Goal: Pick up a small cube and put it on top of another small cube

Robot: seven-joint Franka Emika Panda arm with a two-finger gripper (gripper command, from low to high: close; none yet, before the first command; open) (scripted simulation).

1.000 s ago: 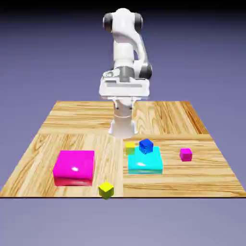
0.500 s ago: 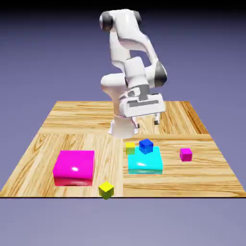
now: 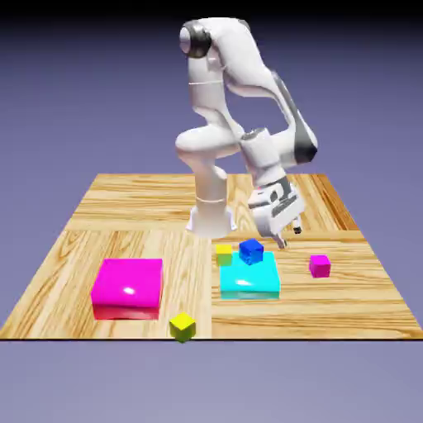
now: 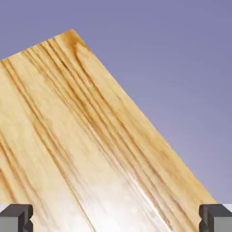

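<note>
Gripper point(image 3: 287, 233) spread wide, nothing held, tilted down above the table point(image 3: 124, 198), presumably set for a grasp. Small magenta cube point(image 3: 320, 265) lies near it, lower and toward the exterior view's right. Hand view shows only bare wood and fingertips point(image 4: 16, 217), no cube; exterior view places it

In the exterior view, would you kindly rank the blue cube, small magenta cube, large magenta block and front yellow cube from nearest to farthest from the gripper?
From the gripper:
1. Blue cube, on the cyan block.
2. Small magenta cube, view's right.
3. Front yellow cube, front edge.
4. Large magenta block, view's left.
</note>
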